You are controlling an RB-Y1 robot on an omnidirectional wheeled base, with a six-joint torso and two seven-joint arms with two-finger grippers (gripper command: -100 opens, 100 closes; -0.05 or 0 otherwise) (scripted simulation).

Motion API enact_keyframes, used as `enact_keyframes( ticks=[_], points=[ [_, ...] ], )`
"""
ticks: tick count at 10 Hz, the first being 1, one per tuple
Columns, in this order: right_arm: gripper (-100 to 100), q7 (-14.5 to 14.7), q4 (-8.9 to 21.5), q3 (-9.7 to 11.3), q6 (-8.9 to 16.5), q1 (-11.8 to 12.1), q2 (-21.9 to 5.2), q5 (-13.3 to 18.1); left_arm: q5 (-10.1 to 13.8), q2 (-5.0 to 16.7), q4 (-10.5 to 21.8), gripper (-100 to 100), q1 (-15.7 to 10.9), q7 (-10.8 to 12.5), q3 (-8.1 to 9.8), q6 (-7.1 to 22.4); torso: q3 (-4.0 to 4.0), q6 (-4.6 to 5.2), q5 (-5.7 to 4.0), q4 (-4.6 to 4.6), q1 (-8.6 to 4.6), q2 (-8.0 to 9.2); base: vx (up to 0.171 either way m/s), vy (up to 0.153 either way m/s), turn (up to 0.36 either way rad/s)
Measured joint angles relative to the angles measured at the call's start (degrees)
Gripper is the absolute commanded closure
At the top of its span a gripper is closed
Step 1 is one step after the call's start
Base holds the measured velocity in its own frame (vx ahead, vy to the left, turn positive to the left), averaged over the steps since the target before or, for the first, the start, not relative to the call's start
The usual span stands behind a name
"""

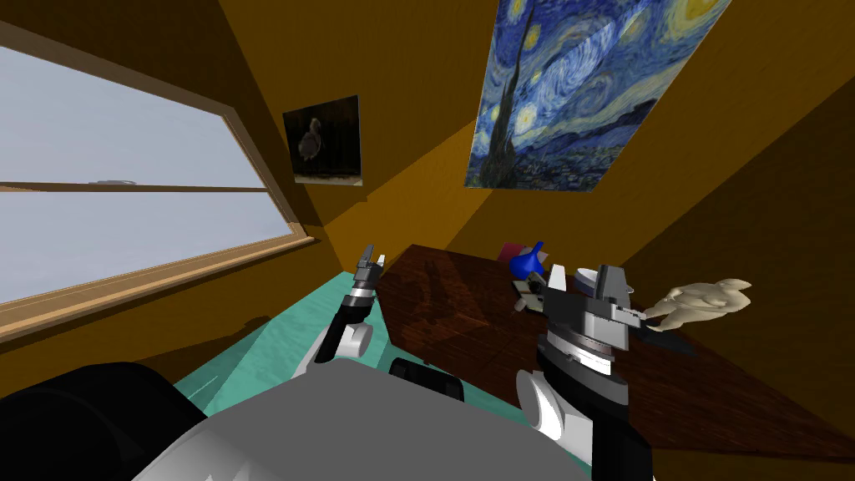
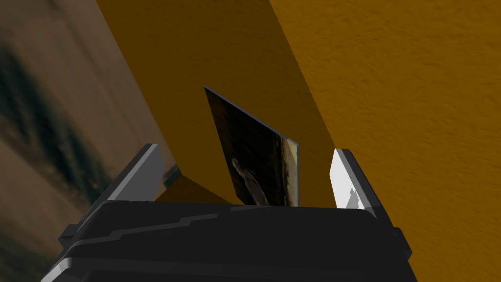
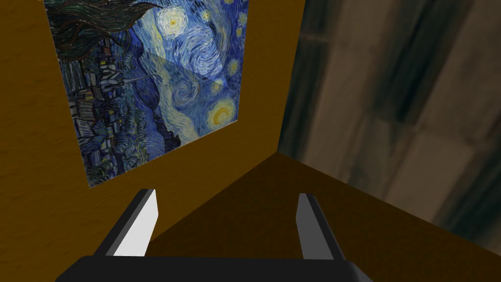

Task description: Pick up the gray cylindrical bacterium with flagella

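Light grey blade-fingered right gripper (image 3: 226,193) is hovering spread and empty. A small greyish lump (image 1: 526,290) is sitting beside it, half hidden, shape unclear.

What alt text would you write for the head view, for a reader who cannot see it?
Two arms are raised at a dark wooden table, fingers open: the right gripper beside a blue vessel and small clutter, the left gripper at the table's left edge. A beige figurine sits further right; a swirling blue painting hangs above.
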Motion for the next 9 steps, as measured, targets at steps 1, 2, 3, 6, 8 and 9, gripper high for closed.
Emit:
enact_keyframes(
  ticks=[1, 2, 3, 6, 8, 9],
  points=[
    [-100, 0.19, 0.44, -0.22, 0.20, -0.22, -1.01, 0.18, 0.00, 0.00, 0.00, 0, 0.00, 0.00, 0.00, 0.00, 0.02, 0.00, -0.01, 0.01, -0.02, 0.04, -0.029, -0.004, -0.041],
    [-100, 0.63, 0.56, 0.00, 0.54, -0.02, -1.95, 0.64, 0.00, 0.00, 0.00, 0, 0.00, 0.00, 0.00, 0.00, 0.05, 0.00, -0.01, 0.02, -0.03, 0.09, -0.035, -0.002, -0.033],
    [-100, 1.09, 0.94, -0.06, 0.99, -0.16, -2.95, 1.06, 0.00, 0.00, 0.00, 0, 0.00, 0.00, 0.00, 0.00, 0.07, 0.00, -0.01, 0.03, -0.02, 0.12, -0.040, -0.004, -0.043],
    [-100, 2.69, 2.41, -0.47, 2.68, -0.43, -6.29, 2.72, 0.00, 0.00, 0.00, 0, 0.00, 0.00, 0.00, 0.00, 0.09, 0.00, -0.01, 0.04, -0.04, 0.15, -0.041, -0.004, -0.045],
    [-100, 4.39, 5.12, -0.39, 3.21, -0.86, -8.38, 4.56, 0.00, 0.00, 0.00, 0, 0.00, 0.00, 0.00, 0.00, 0.09, 0.00, -0.01, 0.03, -0.03, 0.16, -0.045, -0.007, -0.068],
    [-100, 5.48, 5.73, -0.20, 3.92, -0.79, -9.42, 5.71, 0.00, 0.00, 0.00, 0, 0.00, 0.00, 0.00, 0.00, 0.10, 0.00, -0.01, 0.04, -0.05, 0.17, -0.044, -0.009, -0.056]
  ],
)
